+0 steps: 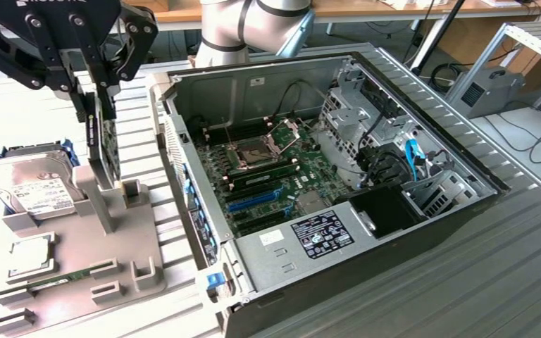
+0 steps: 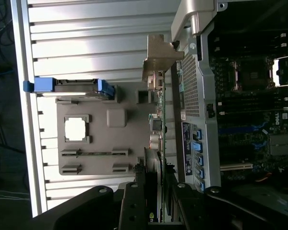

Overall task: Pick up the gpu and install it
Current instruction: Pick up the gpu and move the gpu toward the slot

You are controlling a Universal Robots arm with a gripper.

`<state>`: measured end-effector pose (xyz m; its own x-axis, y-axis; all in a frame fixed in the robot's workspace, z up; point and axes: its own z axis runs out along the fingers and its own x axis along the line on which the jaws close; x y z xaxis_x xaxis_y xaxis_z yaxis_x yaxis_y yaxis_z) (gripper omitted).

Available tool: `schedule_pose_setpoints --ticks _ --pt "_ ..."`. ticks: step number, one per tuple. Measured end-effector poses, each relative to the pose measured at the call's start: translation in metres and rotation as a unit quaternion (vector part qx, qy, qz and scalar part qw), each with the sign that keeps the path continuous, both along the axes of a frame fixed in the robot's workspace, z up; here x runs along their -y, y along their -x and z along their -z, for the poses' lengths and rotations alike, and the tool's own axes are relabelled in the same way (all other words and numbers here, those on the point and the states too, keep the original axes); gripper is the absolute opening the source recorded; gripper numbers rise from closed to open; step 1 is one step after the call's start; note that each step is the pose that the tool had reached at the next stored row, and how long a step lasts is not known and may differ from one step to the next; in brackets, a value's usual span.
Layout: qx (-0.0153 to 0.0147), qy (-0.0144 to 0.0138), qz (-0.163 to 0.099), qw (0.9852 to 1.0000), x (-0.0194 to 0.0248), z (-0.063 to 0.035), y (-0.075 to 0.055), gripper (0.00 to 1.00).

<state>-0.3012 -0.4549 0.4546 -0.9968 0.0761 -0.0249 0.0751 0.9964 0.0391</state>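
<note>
One hard drive [image 1: 34, 189] at the exterior view's left | end effector [image 1: 99, 105] clamped on the gpu [image 1: 101, 151], upright over grey fixture [image 1: 110, 239] | open computer case [image 1: 270, 255] mid-frame | ribbed metal tabletop [image 1: 496, 282] | floor cables [image 1: 538, 144] at the exterior view's right, desk [image 1: 383, 8] behind

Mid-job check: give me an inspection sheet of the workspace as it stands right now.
Surface: ribbed metal table; grey fixture tray beside the open computer case.
Job's things: gpu upright, edge-on, over the tray, outside the case.
Clutter: hard drive, square silver chip and RAM stick on the tray.
Grippers: gripper shut on the gpu's upper edge.
Cables: blue cable and black leads inside the case.
Surroundings: wooden desk behind; grey box and floor cables at the exterior view's right.
</note>
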Motion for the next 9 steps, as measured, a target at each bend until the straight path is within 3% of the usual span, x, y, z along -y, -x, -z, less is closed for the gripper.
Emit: schedule_pose_setpoints --ticks 2,9 --pt "0.0000 0.0000 0.000 1.0000 0.0000 -0.0007 0.000 0.26" --pt "0.0000 0.0000 0.000 1.0000 0.0000 -0.0255 0.000 0.26"
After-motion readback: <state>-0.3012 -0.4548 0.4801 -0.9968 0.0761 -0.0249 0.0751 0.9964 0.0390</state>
